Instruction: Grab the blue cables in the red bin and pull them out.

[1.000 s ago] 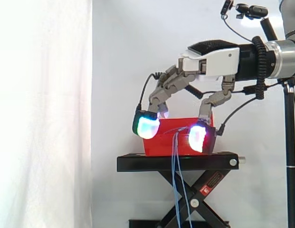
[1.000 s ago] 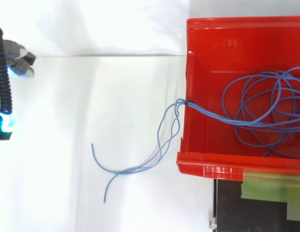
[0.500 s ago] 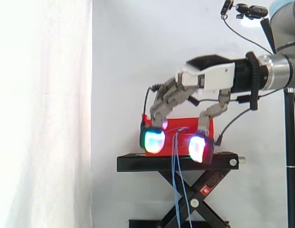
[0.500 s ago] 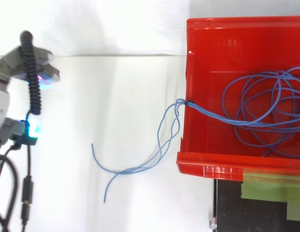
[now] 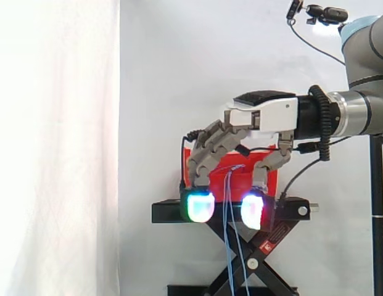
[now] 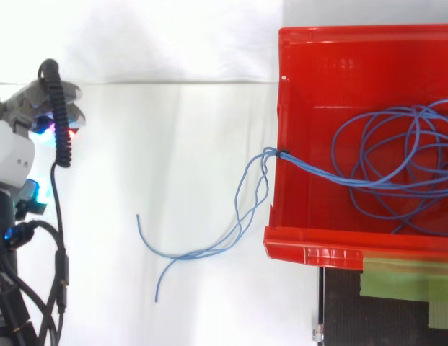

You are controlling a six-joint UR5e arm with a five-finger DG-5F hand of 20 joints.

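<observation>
White curtain (image 5: 55, 154) backs red bin (image 6: 281, 108), blue cables (image 6: 242, 216), spread hand (image 5: 265, 114); stand's label (image 5: 275, 237) unreadable.

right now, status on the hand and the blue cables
Hand open, holding nothing, short of the red bin. Blue cables coiled inside, ends draped over its wall. Nothing between them.

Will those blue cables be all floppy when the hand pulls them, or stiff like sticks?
Probably floppy: the blue cables droop over the rim of the red bin and hang down in loose curves. They look thin, so they are likely light. Their loops inside the bin cross each other, so they may tangle and drag out together.
</observation>
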